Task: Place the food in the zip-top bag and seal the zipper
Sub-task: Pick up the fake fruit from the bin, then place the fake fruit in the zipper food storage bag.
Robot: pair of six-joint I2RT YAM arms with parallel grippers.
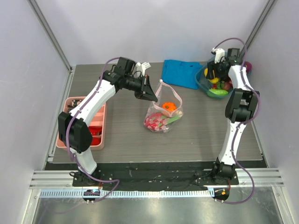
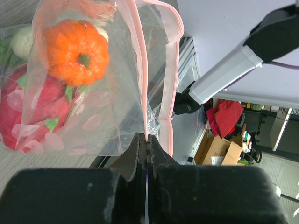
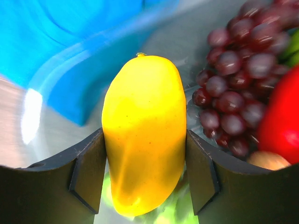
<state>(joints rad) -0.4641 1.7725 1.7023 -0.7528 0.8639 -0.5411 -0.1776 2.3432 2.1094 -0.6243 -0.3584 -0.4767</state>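
The clear zip-top bag stands mid-table with its mouth held up. Inside it are an orange pumpkin, a red-pink fruit and green pieces. My left gripper is shut on the bag's pink zipper strip; the pumpkin and red fruit show through the plastic. My right gripper is over the bowl at the back right, shut on a yellow mango. Purple grapes and a red fruit lie in the bowl beside it.
A folded blue cloth lies at the back, left of the bowl. A pink compartment tray with red pieces sits at the left table edge. Grey walls close in the back and sides.
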